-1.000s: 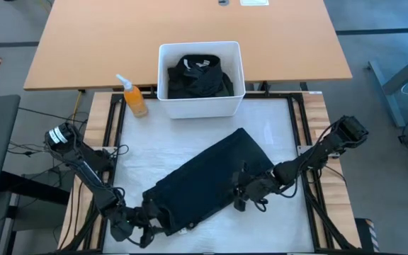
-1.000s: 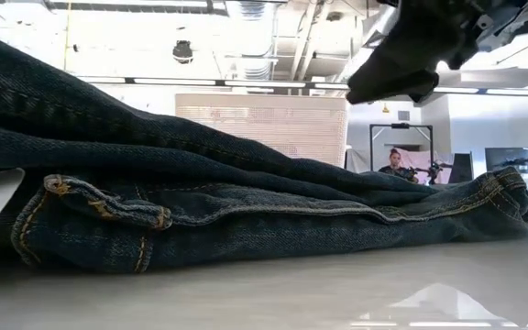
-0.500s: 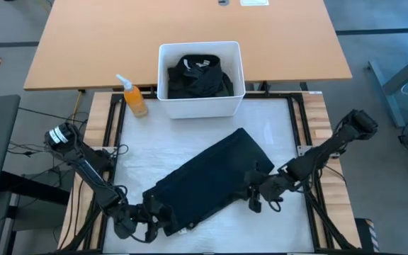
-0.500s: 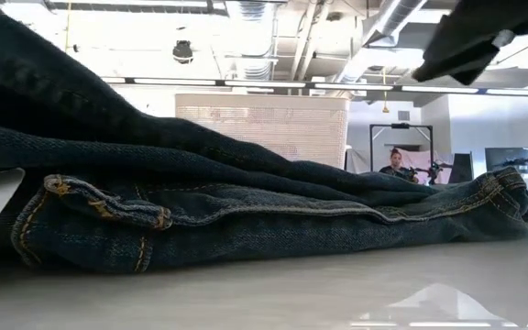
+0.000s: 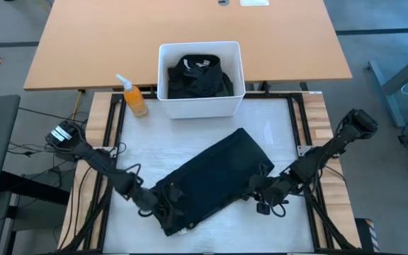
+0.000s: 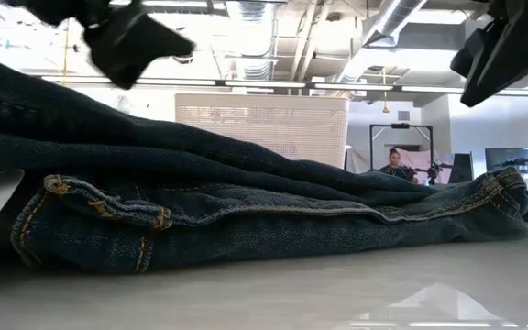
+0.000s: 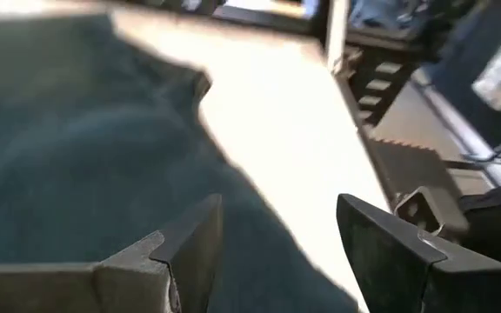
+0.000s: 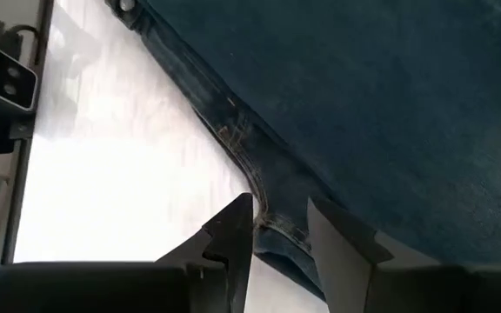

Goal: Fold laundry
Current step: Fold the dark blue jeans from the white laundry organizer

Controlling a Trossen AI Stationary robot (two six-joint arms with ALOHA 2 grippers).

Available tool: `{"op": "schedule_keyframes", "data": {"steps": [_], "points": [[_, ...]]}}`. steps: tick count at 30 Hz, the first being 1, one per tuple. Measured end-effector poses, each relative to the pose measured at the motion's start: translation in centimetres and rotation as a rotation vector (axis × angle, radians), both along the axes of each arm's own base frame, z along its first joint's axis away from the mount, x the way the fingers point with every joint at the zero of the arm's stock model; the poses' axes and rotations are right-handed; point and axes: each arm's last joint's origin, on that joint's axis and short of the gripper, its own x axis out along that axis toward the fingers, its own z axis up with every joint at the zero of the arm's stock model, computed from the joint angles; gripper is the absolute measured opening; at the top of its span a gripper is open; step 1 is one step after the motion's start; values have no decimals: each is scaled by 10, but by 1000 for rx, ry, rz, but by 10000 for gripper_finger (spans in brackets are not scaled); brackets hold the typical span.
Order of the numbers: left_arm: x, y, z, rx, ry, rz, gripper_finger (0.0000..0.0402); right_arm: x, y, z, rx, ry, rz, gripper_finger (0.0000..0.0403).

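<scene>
Fingers on our left gripper (image 5: 163, 210) gape wide, empty, over the folded jeans' (image 5: 214, 178) near-left end. Our right gripper (image 5: 263, 200) sits partly open, holding nothing, beside their right edge; more laundry (image 5: 198, 76) fills the bin (image 5: 199, 106).

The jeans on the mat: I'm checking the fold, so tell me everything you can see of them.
The jeans are dark blue denim with tan stitching and a belt loop, folded into a long slab of stacked layers. They lie flat and diagonal on the white mat, below the bin. The left tool hovers open at their near-left end; the right tool sits at their right edge, holding nothing.
</scene>
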Motion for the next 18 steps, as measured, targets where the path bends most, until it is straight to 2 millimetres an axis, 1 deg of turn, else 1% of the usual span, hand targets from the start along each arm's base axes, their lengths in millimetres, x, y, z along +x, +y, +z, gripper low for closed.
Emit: {"op": "schedule_keyframes", "data": {"steps": [3, 7, 18], "points": [[7, 8, 5, 36, -53, -48, 217, 1, -2, 0, 1, -3, -8, 138], [11, 13, 5, 81, -62, -90, 217, 3, -4, 0, 3, -4, -22, 138], [10, 14, 0, 149, -24, -128, 217, 8, -2, 4, 62, -49, -11, 138]]}}
